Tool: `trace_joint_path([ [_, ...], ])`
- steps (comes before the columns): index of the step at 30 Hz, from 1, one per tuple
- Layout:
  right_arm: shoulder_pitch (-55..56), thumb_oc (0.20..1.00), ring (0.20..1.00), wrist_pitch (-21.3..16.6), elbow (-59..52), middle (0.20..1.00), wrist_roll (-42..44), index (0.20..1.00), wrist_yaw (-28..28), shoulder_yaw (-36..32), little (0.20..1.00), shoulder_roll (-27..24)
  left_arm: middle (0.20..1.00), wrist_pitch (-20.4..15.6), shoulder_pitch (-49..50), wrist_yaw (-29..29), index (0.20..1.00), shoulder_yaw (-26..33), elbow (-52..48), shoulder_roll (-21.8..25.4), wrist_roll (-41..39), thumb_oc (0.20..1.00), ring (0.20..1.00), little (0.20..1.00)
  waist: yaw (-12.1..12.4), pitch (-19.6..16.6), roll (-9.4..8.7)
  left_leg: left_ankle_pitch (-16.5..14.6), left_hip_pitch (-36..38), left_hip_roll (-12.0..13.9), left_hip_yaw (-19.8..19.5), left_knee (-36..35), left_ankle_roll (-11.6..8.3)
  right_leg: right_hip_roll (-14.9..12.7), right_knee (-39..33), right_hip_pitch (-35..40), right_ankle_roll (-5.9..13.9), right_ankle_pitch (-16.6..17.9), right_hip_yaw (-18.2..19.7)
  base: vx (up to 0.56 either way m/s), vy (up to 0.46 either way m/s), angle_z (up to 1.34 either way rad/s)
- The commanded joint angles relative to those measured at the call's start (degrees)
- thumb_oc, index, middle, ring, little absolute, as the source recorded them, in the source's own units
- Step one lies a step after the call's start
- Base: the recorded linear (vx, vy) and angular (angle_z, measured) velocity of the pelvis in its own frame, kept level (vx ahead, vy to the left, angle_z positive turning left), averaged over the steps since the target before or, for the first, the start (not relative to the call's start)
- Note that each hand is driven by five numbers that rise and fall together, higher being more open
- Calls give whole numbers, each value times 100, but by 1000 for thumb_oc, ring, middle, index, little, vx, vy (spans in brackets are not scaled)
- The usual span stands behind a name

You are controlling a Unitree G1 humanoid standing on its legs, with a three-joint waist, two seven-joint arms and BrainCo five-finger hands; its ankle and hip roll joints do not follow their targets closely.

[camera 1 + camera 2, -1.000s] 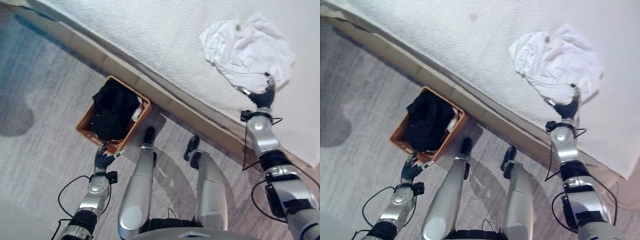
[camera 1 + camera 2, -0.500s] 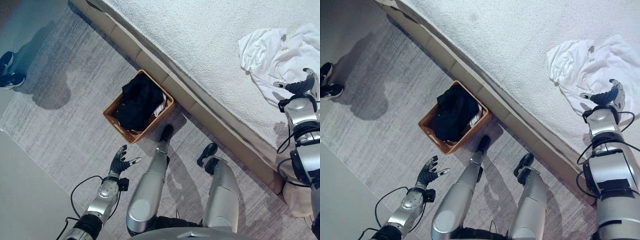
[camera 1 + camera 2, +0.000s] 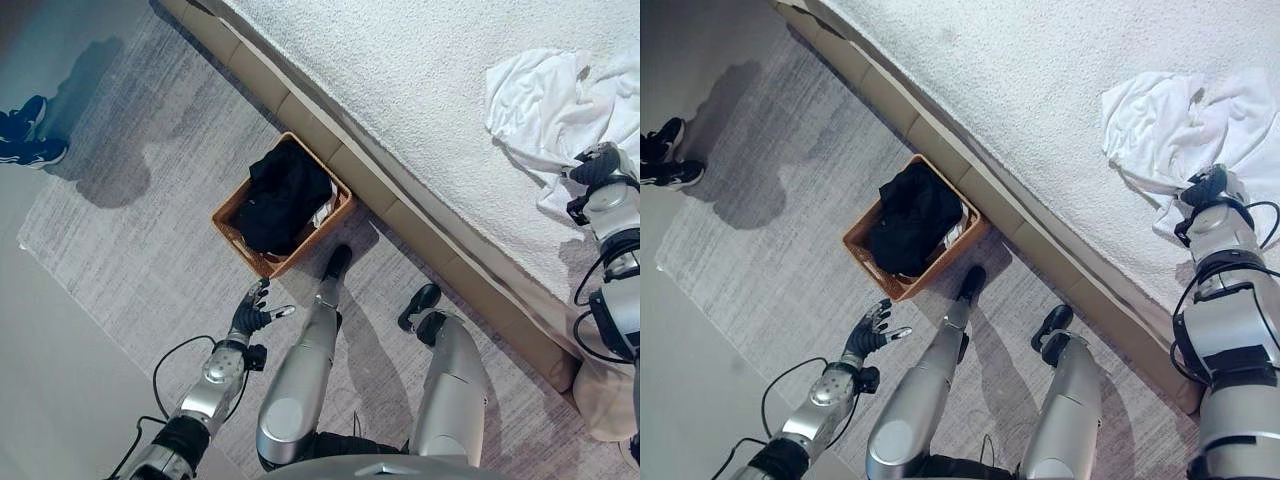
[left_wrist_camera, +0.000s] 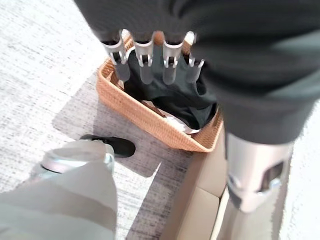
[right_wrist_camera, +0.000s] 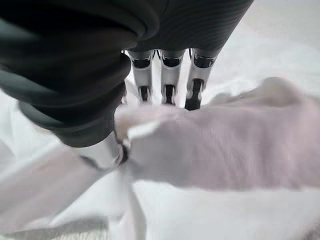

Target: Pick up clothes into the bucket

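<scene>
**A:** Status on the pick?

**B:** I'm at the grasp step. Right hand [image 3: 1206,187] is on the edge of the white garment [image 3: 1185,115], which lies crumpled on the white bed cover [image 3: 1040,90], well apart from the basket. Nothing lifted yet, as far as I can judge.

**A:** Hand closed on it?

**B:** Not yet. In the right wrist view the fingers [image 5: 166,75] curl down into the cloth and a fold of the garment [image 5: 220,150] bunches against the thumb. I read it as still closing on the cloth.

**A:** Basket?

**B:** The woven basket [image 3: 235,232] sits on the grey rug [image 3: 130,250], right against the bed base, already holding a black garment [image 3: 280,195]. Left hand [image 3: 252,313] hangs over the rug near the basket, fingers spread, holding nothing.

**A:** Next move?

**B:** My call: lift clear of the bed, swing left across the bed edge, release over the basket. The garment is large and loose, so it could trail and drag on the cover or drape over the rim.

**A:** Any view differences?

**B:** The head views give me the layout, plus a person's shoes [image 3: 25,135] at the far left. They hide the right fingers behind the wrist cover; the right wrist view shows the grip. The left wrist view shows straight fingers [image 4: 145,62] and a bit of white cloth under the black one in the basket [image 4: 150,120].
</scene>
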Motion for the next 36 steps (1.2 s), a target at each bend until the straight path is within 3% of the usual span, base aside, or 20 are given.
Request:
trace_joint_path([
  [1, -104, 200, 200, -1, -3, 200, 136, 200, -104, 181, 200, -415, 1000, -55, -21, 22, 1000, -45, -71, 72, -113, 1000, 1000, 1000, -72, -80, 120, -312, 14, -58, 18, 201, 227, 66, -454, 473, 528, 134, 240, 0, 0, 0],
  [10, -221, 200, 200, -40, -168, 200, 207, 200, -191, 217, 200, -630, 1000, -88, -7, 34, 1000, 36, -126, 116, -162, 1000, 1000, 1000, -163, -80, 28, -334, 42, -114, 151, 258, 240, 53, -702, 583, 545, 392, 382, -26, 57, -1],
  [15, -271, 200, 200, -154, -627, 200, 383, 200, -391, 153, 200, -637, 1000, -123, 35, 40, 1000, 195, -247, 164, -213, 1000, 1000, 1000, -290, -80, -125, -474, 150, -135, 332, 473, 273, 95, -892, 815, 567, 529, 494, -21, 96, -6],
  [16, -258, 200, 200, -202, -829, 200, 484, 200, -465, 83, 200, -602, 1000, -143, 18, 47, 1000, 242, -307, 192, -231, 1000, 1000, 1000, -308, -80, -148, -345, 87, -126, 365, 500, 285, 117, -1015, 808, 532, 748, 475, -80, 107, -13],
  [17, -249, 200, 200, -199, -836, 200, 483, 200, -467, 73, 200, -602, 1000, -142, 19, 46, 1000, 240, -308, 197, -231, 1000, 1000, 1000, -301, -80, -148, -342, 90, -121, 366, 497, 286, 124, -1028, 813, 532, 758, 476, -81, 127, -21],
  [21, -44, 200, 200, -413, -2142, 200, 588, 200, -608, 19, 200, -398, 1000, -217, 62, 86, 1000, 575, -591, 405, -257, 1000, 1000, 1000, -473, -80, -496, -619, 685, 58, 725, 630, 316, 303, -1416, 1413, 627, 938, 654, 26, 126, -46],
  [23, 81, 200, 200, -435, -2517, 200, 542, 200, -604, -13, 200, -427, 1000, -220, 65, 84, 1000, 649, -643, 448, -261, 1000, 1000, 1000, -495, -80, -563, -666, 821, 101, 807, 643, 316, 346, -1531, 1561, 646, 963, 703, 46, 77, -62],
  [29, 899, 200, 200, -609, -4062, 200, 376, 200, -361, -177, 200, -392, 1000, -212, -203, 101, 1000, 755, -823, 632, -22, 1000, 1000, 1000, -772, -621, -859, -935, 1596, 293, 1215, 516, 334, 556, -2210, 2351, 772, 1156, 887, 93, 82, -42],
  [36, 1943, 200, 200, -737, -5980, 200, 420, 200, 357, -408, 200, -304, 1000, -124, -587, 174, 1000, 853, -1578, 902, 792, 1000, 1000, 1000, -1028, -1242, -997, -1091, 2278, 426, 1634, 217, 358, 778, -2736, 2875, 860, 1274, 1121, 96, 29, -37],
])
